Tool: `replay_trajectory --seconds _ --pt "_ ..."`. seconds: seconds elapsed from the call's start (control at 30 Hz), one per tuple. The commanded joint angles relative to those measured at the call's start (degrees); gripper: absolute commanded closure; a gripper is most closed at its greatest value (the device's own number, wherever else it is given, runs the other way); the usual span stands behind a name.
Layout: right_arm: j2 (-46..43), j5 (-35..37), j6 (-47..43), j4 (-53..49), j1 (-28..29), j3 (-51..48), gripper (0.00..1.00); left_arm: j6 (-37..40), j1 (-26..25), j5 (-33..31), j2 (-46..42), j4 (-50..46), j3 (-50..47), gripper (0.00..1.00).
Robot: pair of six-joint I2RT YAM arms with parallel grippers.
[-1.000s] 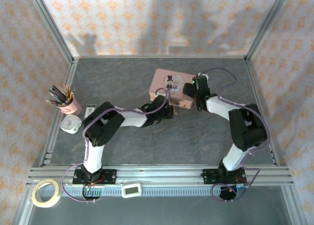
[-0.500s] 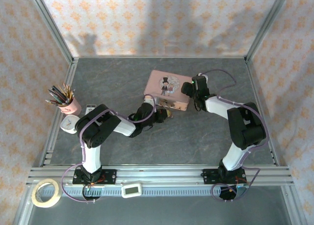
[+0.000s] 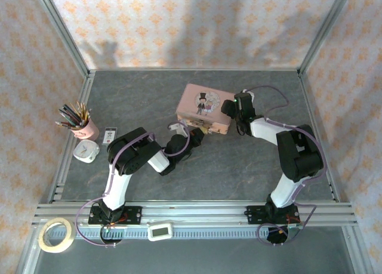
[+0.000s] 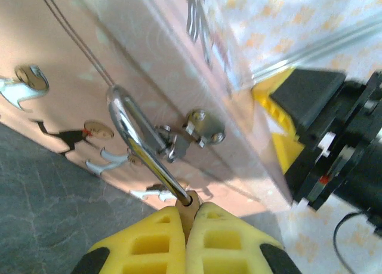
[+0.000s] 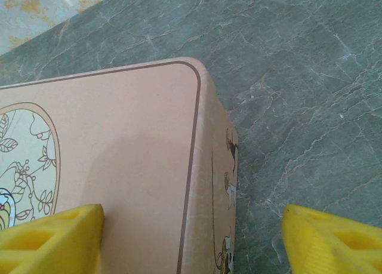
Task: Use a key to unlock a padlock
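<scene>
Left tool [image 4: 192,214] clamped on padlock [image 4: 145,144] hooked through pink tin [image 4: 71,53] hasp, right tool [image 5: 191,226] spread wide astride tin corner, grey tabletop [image 5: 298,77].

Tiny brass padlock [image 4: 141,145] with a thin silvery shackle, hooked through the latch on the 6 o'clock side of the pink tin [image 3: 191,101]. Body's mostly hidden, pinched in the left gripper [image 4: 190,213] — shackle loop slants off toward 11 o'clock.

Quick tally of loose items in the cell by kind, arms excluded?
pink tin: 1
padlock: 1
pencil cup: 1
white clock: 1
small card: 1
tape roll: 1
white display unit: 1
Total: 7
</scene>
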Motion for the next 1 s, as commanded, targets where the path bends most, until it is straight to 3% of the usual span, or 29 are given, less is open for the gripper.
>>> replay_trajectory --seconds 0.0,0.3,0.4,0.57,0.73,0.87,0.97 --pt "2.09 2.51 0.06 -3.93 -0.77 -1.37 0.24 -2.37 0.22 -9.63 -1.97 6.18 -0.66 1.0" --pt "1.58 2.17 -0.82 -4.22 -0.79 0.31 0.24 -1.92 4.52 -6.33 -8.27 3.98 -6.6 1.0" --pt "0.04 0.86 -2.22 -3.54 -0.81 0.77 0.23 2.17 5.33 -2.52 -15.14 -6.3 -7.96 1.0" --pt "-5.12 1.58 -5.9 -4.02 -0.77 1.29 0.08 12.08 4.59 8.7 -25.83 -31.52 -6.57 1.0" --pt "-13.25 6.91 -8.39 -3.8 -0.8 -2.66 0.0 19.62 -0.39 11.31 -31.87 -51.53 -5.29 1.0" --pt "-19.83 12.97 -9.61 -2.84 -0.83 -8.54 0.0 19.67 -3.5 15.28 -32.3 -54.17 -6.76 1.0" --pt "-23.12 16.02 -9.32 -2.87 -1.19 -12.57 0.0 20.64 -5.51 14.83 -31.24 -55.42 -6.69 1.0"
